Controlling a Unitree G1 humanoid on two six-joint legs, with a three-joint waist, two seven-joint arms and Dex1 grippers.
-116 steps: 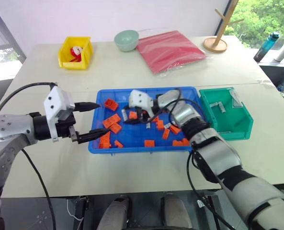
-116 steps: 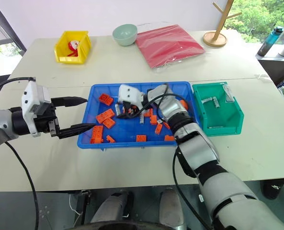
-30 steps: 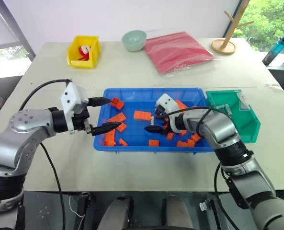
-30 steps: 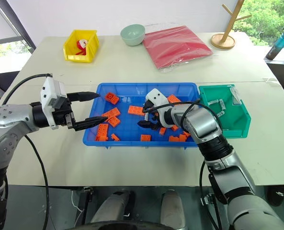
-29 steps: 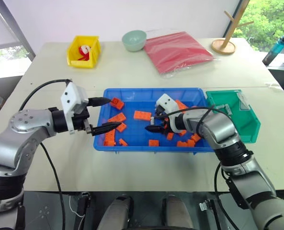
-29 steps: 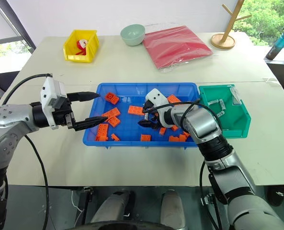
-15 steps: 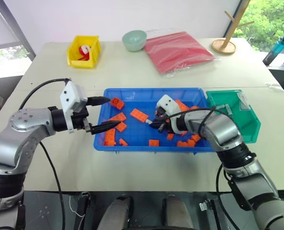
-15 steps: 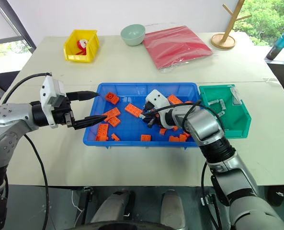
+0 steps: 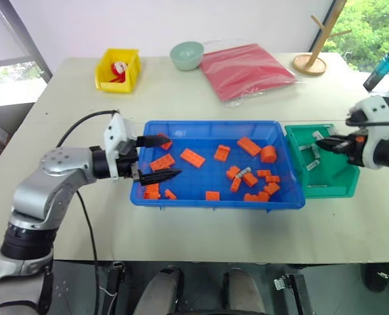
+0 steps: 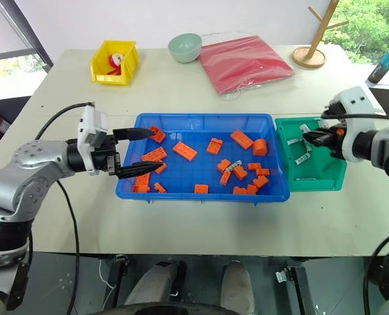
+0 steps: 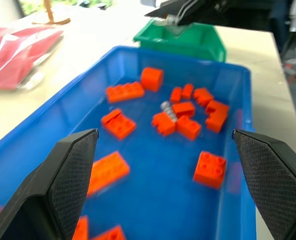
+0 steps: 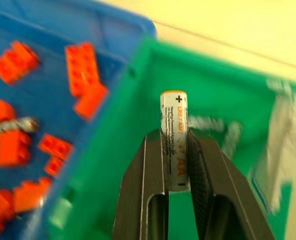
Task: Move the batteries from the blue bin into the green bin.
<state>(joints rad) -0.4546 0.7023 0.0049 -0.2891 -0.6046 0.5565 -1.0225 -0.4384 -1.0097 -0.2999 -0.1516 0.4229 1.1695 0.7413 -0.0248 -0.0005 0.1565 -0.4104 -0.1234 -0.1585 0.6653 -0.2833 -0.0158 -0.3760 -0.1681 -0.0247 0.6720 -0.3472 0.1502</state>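
The blue bin (image 9: 214, 197) lies mid-table with orange blocks scattered in it and one grey battery (image 9: 245, 172) among those on its right side. Against its right end stands the green bin (image 9: 338, 187), with a few batteries (image 9: 314, 157) lying inside. My right gripper (image 9: 322, 140) hangs over the green bin, shut on a white AA battery (image 12: 173, 145) that stands up between its fingers. At the blue bin's left end my left gripper (image 9: 174, 156) is open just above the blocks, with nothing between its fingers (image 11: 70, 172).
At the back stand a yellow bin (image 9: 119, 69), a pale green bowl (image 9: 186, 54), a red bag (image 9: 246, 69) and a wooden stand (image 9: 310, 62). A bottle (image 9: 372, 69) sits off the far right. Orange blocks (image 9: 191, 157) fill the blue bin.
My right gripper shut on a battery in the blue bin, lifted it and swung right over the green bin. My left gripper edged right over the blue bin's end.
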